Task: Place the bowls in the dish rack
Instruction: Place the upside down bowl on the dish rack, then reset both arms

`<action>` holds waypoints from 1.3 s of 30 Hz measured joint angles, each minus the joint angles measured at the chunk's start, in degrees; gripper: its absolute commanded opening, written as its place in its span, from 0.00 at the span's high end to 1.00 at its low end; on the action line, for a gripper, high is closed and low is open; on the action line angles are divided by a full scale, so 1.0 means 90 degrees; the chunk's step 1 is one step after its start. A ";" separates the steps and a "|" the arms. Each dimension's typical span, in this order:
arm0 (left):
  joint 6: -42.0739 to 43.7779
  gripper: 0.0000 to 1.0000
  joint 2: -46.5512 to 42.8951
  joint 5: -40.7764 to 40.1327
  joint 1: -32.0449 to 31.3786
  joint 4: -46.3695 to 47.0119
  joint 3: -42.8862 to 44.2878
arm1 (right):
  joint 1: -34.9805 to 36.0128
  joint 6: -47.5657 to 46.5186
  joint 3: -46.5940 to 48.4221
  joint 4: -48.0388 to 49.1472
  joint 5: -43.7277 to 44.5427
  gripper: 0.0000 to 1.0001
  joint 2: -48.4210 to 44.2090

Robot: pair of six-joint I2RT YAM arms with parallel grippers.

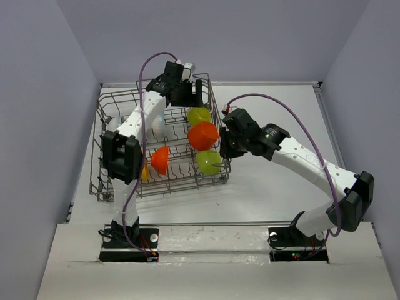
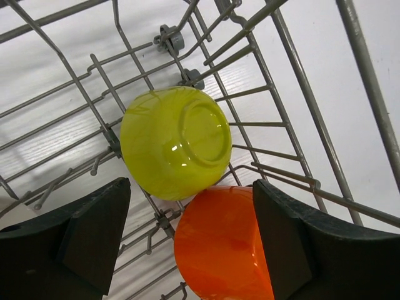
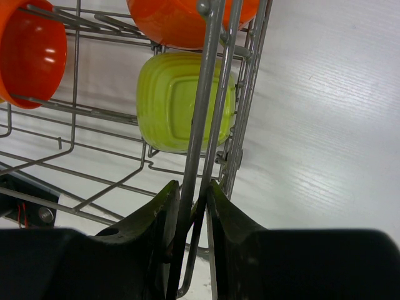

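While our right gripper (image 3: 192,195) stays out of the loading and clamps the side wire of the dish rack (image 3: 203,94), we judge to steady it, our left gripper (image 2: 190,240) hangs wide apart, holding nothing, over a lime green bowl (image 2: 172,140) lying base-up among the tines just beside an orange bowl (image 2: 219,253).

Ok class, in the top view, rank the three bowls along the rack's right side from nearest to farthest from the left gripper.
1. Round lime bowl, far end, by the left gripper.
2. Orange bowl, middle.
3. Squarish lime bowl, near end.
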 measured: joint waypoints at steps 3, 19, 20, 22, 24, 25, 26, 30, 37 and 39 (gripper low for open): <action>-0.0005 0.11 -0.0126 -0.0177 0.0000 -0.0056 0.0049 | 0.0000 0.0000 0.0000 0.0000 0.0002 0.64 0.0000; -0.0134 0.04 -0.2256 -0.1258 0.0000 0.0347 -0.0024 | 0.0000 0.0107 0.0117 0.0636 0.0080 0.00 -0.0219; -0.0131 0.04 -0.2363 -0.1319 0.0000 0.0393 -0.0063 | 0.0000 0.0107 0.0129 0.0653 0.0102 0.00 -0.0262; -0.0126 0.02 -0.2647 -0.1596 0.0000 0.0449 -0.0216 | 0.0000 0.0112 0.0151 0.0697 0.0233 0.00 -0.0391; -0.0121 0.01 -0.2987 -0.1863 0.0000 0.0576 -0.0544 | 0.0000 0.0124 0.0151 0.0704 0.0476 0.00 -0.0551; -0.0119 0.01 -0.3184 -0.2011 0.0000 0.0663 -0.0780 | 0.0000 0.0134 0.0151 0.0699 0.0542 0.00 -0.0588; -0.0112 0.01 -0.3398 -0.2159 0.0000 0.0848 -0.1098 | 0.0000 0.0141 0.0151 0.0699 0.0719 0.00 -0.0697; -0.0078 0.01 -0.4330 -0.2577 0.0002 0.1134 -0.2152 | 0.0000 0.0134 0.0141 0.0787 0.1457 0.00 -0.1324; -0.0022 0.01 -0.5297 -0.2667 0.0002 0.1273 -0.2035 | 0.0000 -0.0347 0.0321 0.1615 0.2550 0.00 -0.2450; -0.0002 0.01 -0.5231 -0.2659 0.0002 0.1192 -0.1481 | 0.0000 -0.0622 0.0816 0.1702 0.2863 0.00 -0.2344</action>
